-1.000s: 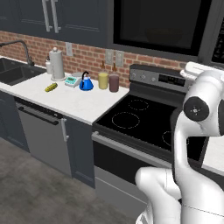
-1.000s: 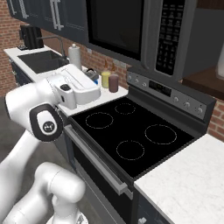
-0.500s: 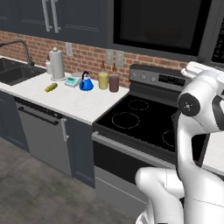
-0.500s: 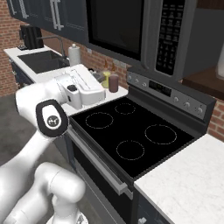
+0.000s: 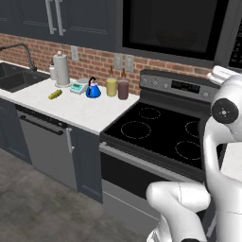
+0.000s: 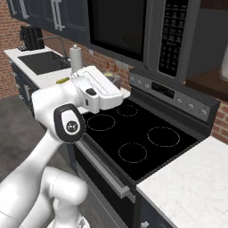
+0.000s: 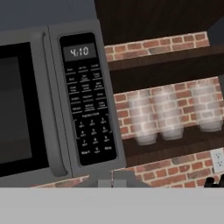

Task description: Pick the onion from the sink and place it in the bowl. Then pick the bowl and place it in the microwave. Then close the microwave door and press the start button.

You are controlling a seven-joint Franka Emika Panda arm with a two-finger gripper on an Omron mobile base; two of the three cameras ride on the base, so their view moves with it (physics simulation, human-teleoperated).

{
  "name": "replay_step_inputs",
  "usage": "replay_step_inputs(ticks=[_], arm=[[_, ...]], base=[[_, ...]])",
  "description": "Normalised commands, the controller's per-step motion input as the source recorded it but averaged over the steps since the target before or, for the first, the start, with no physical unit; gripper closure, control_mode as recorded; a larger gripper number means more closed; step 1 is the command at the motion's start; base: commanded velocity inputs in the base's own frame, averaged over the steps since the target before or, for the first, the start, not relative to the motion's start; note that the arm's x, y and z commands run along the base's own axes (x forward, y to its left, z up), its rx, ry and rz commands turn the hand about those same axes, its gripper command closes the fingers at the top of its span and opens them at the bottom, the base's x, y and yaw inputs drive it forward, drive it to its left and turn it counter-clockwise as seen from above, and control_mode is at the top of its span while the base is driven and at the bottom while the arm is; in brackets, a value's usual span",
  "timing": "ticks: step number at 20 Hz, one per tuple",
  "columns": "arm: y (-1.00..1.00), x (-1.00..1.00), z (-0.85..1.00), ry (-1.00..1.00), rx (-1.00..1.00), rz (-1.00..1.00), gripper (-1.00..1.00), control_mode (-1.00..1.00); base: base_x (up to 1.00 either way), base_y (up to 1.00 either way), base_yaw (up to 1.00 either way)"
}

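Wide grey glossy microwave (image 7: pixel 52 100) with its dark glass door (image 7: pixel 17 109) flush, keypad labels blurred, pincer (image 7: pixel 111 180) clenched, empty.

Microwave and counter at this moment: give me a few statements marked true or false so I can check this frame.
1. The microwave door is closed. True.
2. The microwave hangs above the stove. True.
3. The display on the keypad panel is blank. False: it shows lit digits.
4. A blue kettle stands on the stove. False: it stands on the white counter, left of the stove.
5. The hand view faces the keypad panel. True.
6. A pan sits on a burner. False: all the burners are bare.
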Motion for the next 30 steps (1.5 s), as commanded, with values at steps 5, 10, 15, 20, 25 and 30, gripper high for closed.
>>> replay_step_inputs(ticks=[5,10,15,20,25,30], arm=[[0.0,0.22,0.0,0.02,0.0,0.03,1.0,-1.0],[0.0,0.3,0.0,0.03,0.0,0.0,1.0,-1.0],[0.0,0.24,0.0,0.02,0.0,0.0,1.0,-1.0],[0.0,0.24,0.0,0.03,0.0,0.0,1.0,-1.0],[0.0,0.2,0.0,0.05,0.0,0.0,1.0,-1.0],[-0.08,0.24,0.0,0.04,0.0,0.0,1.0,-1.0]], base=[[0.0,0.0,0.0],[0.0,0.0,0.0],[0.0,0.0,0.0],[0.0,0.0,0.0],[0.0,0.0,0.0],[0.0,0.0,0.0]])
